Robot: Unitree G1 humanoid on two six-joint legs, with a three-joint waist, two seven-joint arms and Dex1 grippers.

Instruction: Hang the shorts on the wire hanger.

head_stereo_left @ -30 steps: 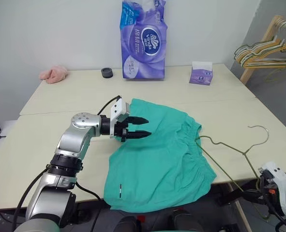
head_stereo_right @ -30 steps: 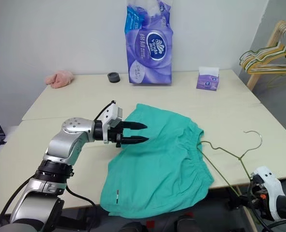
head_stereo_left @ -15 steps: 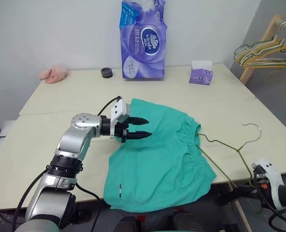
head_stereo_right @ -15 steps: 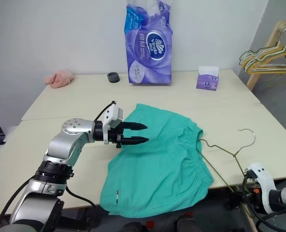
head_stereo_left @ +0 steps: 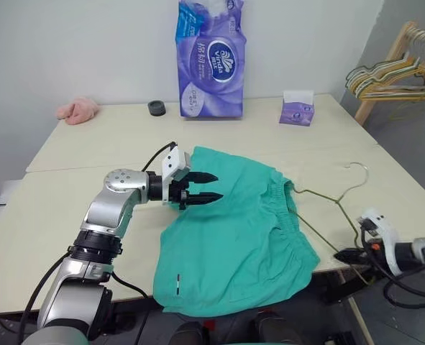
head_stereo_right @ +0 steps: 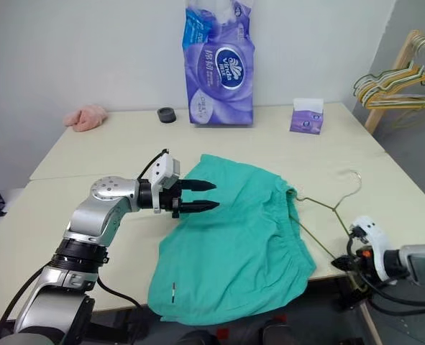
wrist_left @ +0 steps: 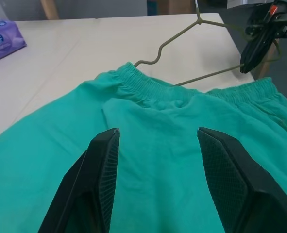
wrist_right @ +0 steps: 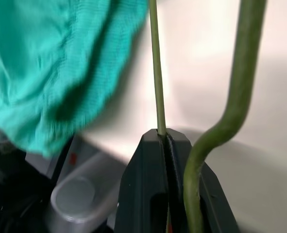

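Nothing is hung yet: the shorts [head_stereo_left: 230, 230] lie flat on the surface [head_stereo_left: 90, 144]. The wire hanger [head_stereo_left: 327, 208] is pinched in the right gripper's [head_stereo_right: 339, 264] closed fingers, while the left gripper's [head_stereo_left: 211, 186] fingers are held half open and empty above the cloth.

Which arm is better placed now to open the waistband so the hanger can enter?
Probably the left. The left gripper hovers open over the shorts, well to the left of the waistband. The right gripper is shut on the wire hanger, so it is occupied.
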